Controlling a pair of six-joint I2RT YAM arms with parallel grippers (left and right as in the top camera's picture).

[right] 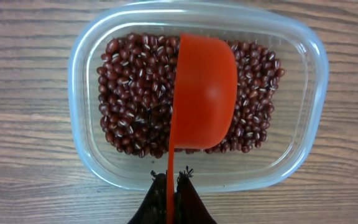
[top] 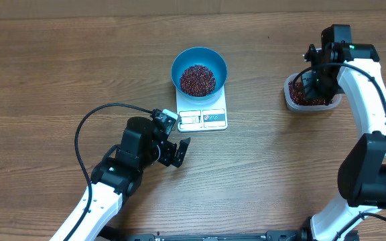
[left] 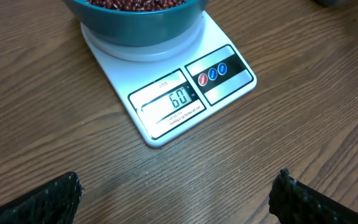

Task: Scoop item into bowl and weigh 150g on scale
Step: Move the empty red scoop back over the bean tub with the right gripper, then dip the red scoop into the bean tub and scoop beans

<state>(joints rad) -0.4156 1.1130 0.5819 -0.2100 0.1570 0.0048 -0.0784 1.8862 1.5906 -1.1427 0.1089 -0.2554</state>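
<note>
The blue bowl [top: 177,65] stands on the white scale [top: 203,118] and holds a layer of red-brown beans [top: 198,79]. In the left wrist view the scale [left: 114,71] has its display lit, and the bowl [left: 135,28] is at the top edge. My left gripper [top: 176,152] [left: 176,199] hovers open over bare table just in front of the scale, holding nothing. My right gripper [top: 310,79] [right: 171,180] is shut on the thin handle of an orange scoop [right: 204,93]. The scoop is turned on its side over the beans [right: 129,118] in a clear tub [right: 86,155].
The clear tub [top: 290,100] sits at the right of the wooden table, a good reach from the scale. A black cable [top: 86,130] loops off the left arm over the table. The right arm's white links run along the right edge.
</note>
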